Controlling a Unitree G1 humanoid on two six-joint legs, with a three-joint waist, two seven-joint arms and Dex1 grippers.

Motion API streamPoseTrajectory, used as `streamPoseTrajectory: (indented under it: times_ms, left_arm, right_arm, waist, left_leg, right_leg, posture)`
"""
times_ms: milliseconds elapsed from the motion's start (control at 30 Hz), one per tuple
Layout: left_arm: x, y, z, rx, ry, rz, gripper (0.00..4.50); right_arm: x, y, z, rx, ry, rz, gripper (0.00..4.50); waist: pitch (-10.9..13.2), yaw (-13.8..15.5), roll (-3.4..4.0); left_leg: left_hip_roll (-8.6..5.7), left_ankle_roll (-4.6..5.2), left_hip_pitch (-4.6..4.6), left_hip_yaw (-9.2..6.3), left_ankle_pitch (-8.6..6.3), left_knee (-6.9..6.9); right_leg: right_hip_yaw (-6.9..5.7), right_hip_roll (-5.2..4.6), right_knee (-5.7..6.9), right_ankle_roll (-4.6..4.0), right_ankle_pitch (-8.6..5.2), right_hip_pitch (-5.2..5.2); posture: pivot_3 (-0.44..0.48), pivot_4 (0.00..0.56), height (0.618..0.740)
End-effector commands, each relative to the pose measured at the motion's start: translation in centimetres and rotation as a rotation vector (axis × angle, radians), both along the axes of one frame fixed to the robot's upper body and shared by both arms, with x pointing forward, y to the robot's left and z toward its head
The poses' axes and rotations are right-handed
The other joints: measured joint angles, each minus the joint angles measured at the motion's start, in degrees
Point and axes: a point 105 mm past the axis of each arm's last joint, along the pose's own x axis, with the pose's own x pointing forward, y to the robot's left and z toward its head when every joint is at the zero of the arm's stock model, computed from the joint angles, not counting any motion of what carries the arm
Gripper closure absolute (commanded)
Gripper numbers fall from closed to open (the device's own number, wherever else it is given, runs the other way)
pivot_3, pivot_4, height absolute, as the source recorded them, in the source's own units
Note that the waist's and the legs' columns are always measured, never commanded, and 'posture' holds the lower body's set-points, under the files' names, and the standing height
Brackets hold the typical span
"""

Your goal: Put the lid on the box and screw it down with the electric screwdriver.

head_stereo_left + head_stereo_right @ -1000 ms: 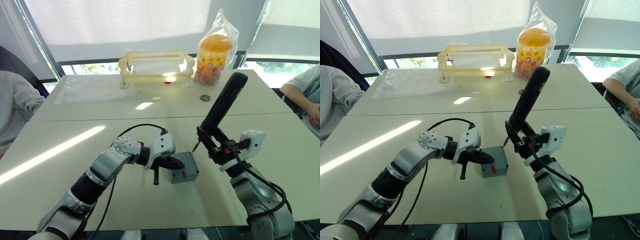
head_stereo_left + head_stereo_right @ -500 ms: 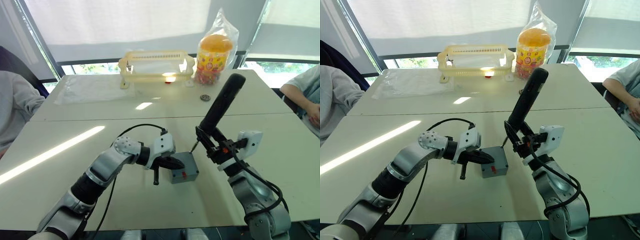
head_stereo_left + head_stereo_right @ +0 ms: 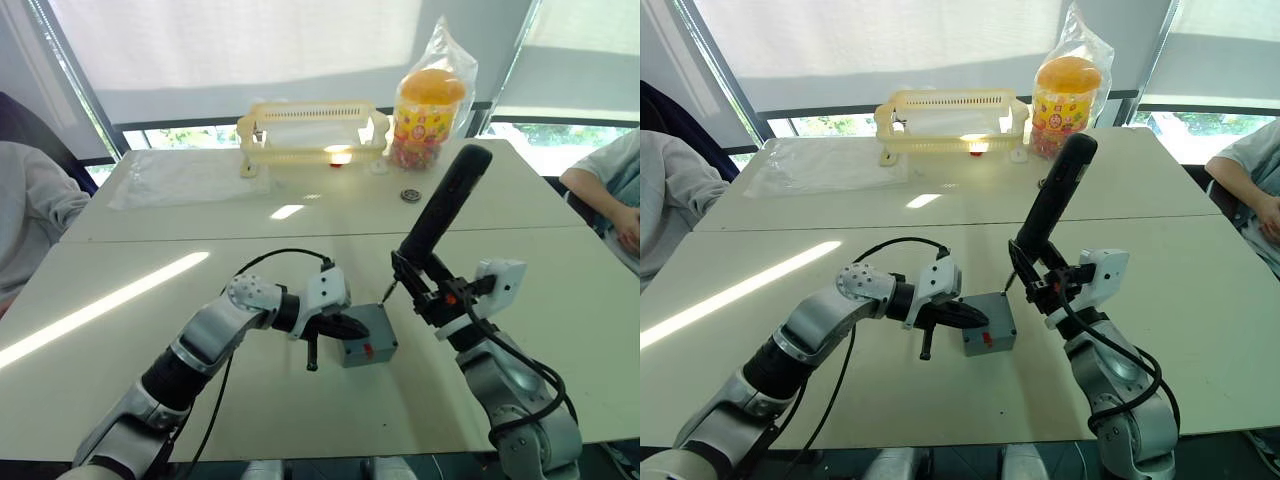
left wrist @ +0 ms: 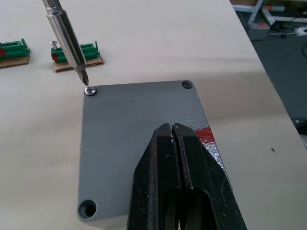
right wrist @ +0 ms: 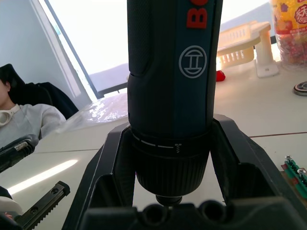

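Currently, the lid (image 4: 139,143) sits on the box (image 3: 368,336), near the table's front edge. Clamped in the right gripper (image 3: 432,290), the electric screwdriver (image 3: 440,222) tilts steeply, its long axis running down toward the lid's far corner, where its bit tip hangs just above a screw (image 4: 89,90). Pressed together, the left gripper (image 4: 173,132) fingers rest flat on the lid, steadying it.

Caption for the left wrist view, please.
Shut left gripper rests on the lid while the electric screwdriver bit hovers just above a corner screw.
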Motion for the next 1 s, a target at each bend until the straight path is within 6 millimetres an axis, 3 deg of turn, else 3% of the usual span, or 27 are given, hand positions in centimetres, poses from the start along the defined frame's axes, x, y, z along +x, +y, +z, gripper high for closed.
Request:
streamPoseTrajectory:
  times_ms: [33, 400, 733, 1000]
  left_arm:
    - [-0.3, 0.3, -0.9, 0.036, 0.014, 0.002, 4.5]
    - [-0.4, 0.4, -1.0, 0.041, 0.016, -0.003, 4.5]
    - [-0.4, 0.4, -1.0, 0.042, 0.017, -0.005, 4.5]
    - [-0.3, 0.3, -1.1, 0.04, 0.018, -0.003, 4.5]
  right_arm:
    - [-1.2, 0.8, 2.7, 0.017, -0.125, 0.032, 2.72]
    - [-1.2, 0.5, 2.3, 0.005, -0.116, 0.015, 2.72]
    - [-1.3, 0.4, 3.6, 0.03, -0.15, 0.017, 2.72]
    - [-1.2, 0.3, 2.9, 0.016, -0.127, 0.012, 2.72]
  waist:
    - [0.0, 0.0, 0.0]
    - [0.0, 0.0, 0.0]
    - [0.0, 0.0, 0.0]
    - [0.0, 0.0, 0.0]
  left_leg:
    - [0.0, 0.0, 0.0, 0.0, 0.0, 0.0]
    - [0.0, 0.0, 0.0, 0.0, 0.0, 0.0]
    - [0.0, 0.0, 0.0, -0.01, 0.0, -0.01]
    - [0.0, 0.0, 0.0, 0.0, 0.0, -0.01]
  right_leg:
    - [0.0, 0.0, 0.0, -0.01, -0.01, 0.0]
    - [0.0, 0.0, 0.0, -0.05, -0.03, 0.0]
    - [0.0, 0.0, -0.01, -0.06, -0.04, 0.0]
    - [0.0, 0.0, -0.02, -0.08, -0.04, 0.0]
  posture:
    - [0.0, 0.15, 0.74]
    - [0.0, 0.15, 0.74]
    - [0.0, 0.15, 0.74]
    - [0.0, 0.15, 0.74]
